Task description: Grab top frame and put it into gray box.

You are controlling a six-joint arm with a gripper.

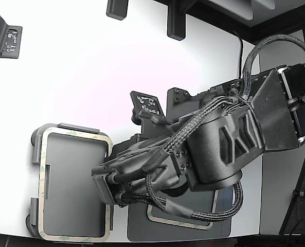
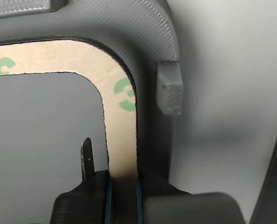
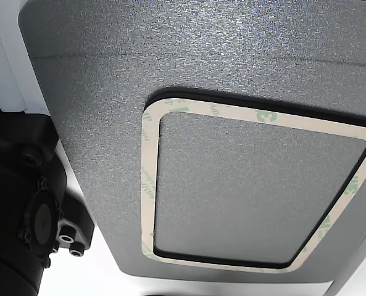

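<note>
Cream top frame [image 2: 122,140] sits inside the gray box [image 2: 152,56] rim, tool [image 2: 123,179] clenched on its edge.

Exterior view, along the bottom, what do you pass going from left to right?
Gray box with a frame lying in it → the hand at the frame's right side → dark mat with another frame → the arm's round body.
</note>
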